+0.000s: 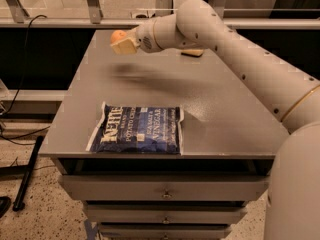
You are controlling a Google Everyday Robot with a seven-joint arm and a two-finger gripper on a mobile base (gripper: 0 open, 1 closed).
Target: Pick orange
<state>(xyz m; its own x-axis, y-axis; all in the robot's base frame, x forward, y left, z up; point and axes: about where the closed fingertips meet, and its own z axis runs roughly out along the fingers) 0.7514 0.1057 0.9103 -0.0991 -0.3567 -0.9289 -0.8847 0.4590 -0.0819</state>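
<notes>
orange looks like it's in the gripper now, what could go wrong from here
1. The gripper holds the orange right at its tip, raised above the table; such a shallow grip on a round fruit may slip.
2. It hangs near the table's far left corner, so a dropped orange could roll off the edge.
3. The arm passes just over the sponge and might nudge it when retracting.
</notes>
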